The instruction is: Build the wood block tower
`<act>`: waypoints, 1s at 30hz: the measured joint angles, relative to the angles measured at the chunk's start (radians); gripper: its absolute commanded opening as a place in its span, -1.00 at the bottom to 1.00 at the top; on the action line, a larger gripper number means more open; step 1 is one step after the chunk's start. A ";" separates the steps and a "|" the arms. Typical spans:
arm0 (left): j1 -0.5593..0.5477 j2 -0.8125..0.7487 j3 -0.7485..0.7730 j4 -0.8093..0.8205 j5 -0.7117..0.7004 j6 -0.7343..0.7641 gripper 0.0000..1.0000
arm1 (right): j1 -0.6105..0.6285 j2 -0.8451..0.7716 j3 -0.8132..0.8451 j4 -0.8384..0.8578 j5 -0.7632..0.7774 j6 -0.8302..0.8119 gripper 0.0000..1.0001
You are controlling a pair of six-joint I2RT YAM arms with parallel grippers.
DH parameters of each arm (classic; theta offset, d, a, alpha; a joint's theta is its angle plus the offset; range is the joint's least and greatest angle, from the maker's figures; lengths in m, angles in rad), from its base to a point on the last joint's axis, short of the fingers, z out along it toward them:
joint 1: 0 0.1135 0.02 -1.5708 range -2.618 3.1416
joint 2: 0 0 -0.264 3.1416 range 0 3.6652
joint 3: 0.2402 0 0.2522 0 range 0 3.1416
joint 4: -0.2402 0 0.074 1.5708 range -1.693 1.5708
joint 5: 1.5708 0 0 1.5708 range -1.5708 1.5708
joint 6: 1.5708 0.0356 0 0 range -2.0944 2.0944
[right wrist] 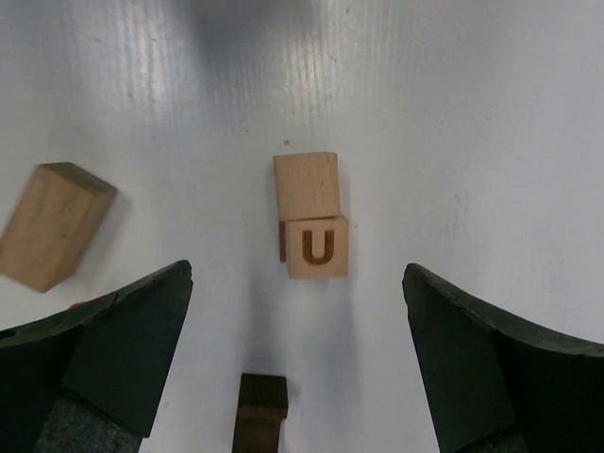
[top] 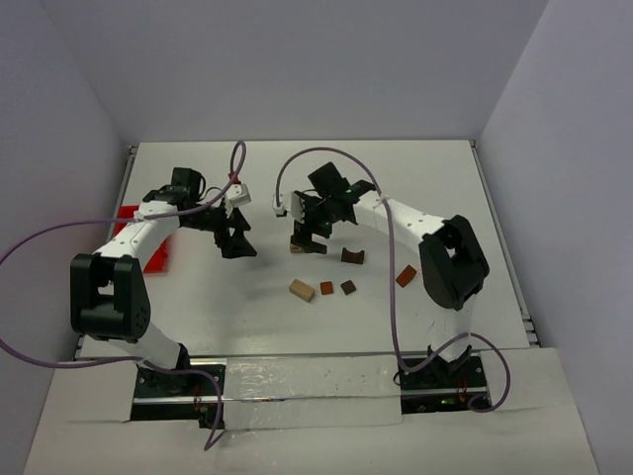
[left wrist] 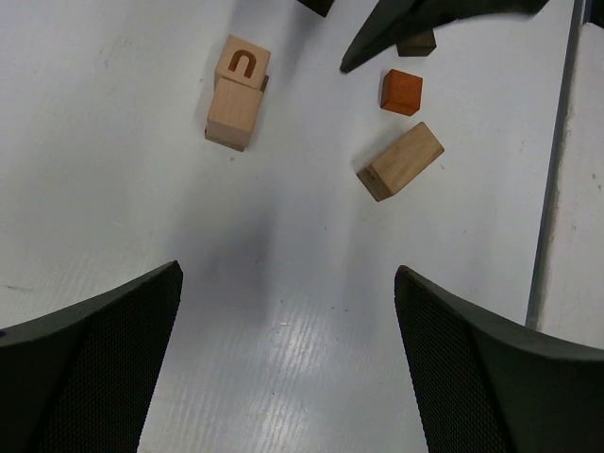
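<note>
- White bench [top: 445, 198], grey walls on three sides; red bin [top: 158, 259] at the left edge, partly behind the left arm.
- Wood block tower site is mid-bench: tan cube [right wrist: 307, 184] touching U-marked cube [right wrist: 317, 245], directly under the right claw [top: 308, 243]. A darker sliver shows at the U cube's edge, so it may sit on another block; cannot confirm.
- Loose stock nearby, each piece apart: long tan block [left wrist: 401, 160], reddish cube [left wrist: 401, 92], dark arch [top: 352, 256].
- Right claw: spread wide, empty.
- Left claw [left wrist: 288, 274]: spread wide, empty, over bare bench near the pair.
- Handling (judgement): light, rigid, smooth wood. Not fragile, but easily nudged or toppled.
- Hold: two opposite flat side faces, mid-height, square to the pads. Long block across its narrow width, at centre.
</note>
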 measured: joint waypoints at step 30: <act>-0.552 0.249 0.099 -0.007 -0.314 0.242 0.20 | -0.589 -0.659 -0.557 0.185 -0.088 0.342 0.99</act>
